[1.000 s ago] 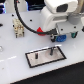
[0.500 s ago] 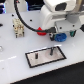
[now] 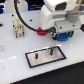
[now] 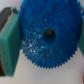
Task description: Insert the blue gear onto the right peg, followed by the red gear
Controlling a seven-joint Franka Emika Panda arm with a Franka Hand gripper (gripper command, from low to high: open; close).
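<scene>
My gripper (image 3: 62, 35) is shut on the blue gear (image 3: 63, 37) and holds it on the table, behind the far right end of the grey plate (image 3: 45, 58). In the wrist view the blue gear (image 4: 50, 37) fills the picture, its centre hole showing, with a teal finger pad (image 4: 10, 42) pressed against its rim. The red gear (image 3: 41, 33) lies on the table to the exterior view's left of the gripper. The right peg (image 3: 51, 50) stands upright on the plate, in front of the held gear. The other peg (image 3: 37, 56) stands further left.
A small beige and white fixture (image 3: 19, 28) stands at the back left of the white table (image 3: 15, 50). A black cable (image 3: 22, 20) curves from the arm down over the table in front of the red gear.
</scene>
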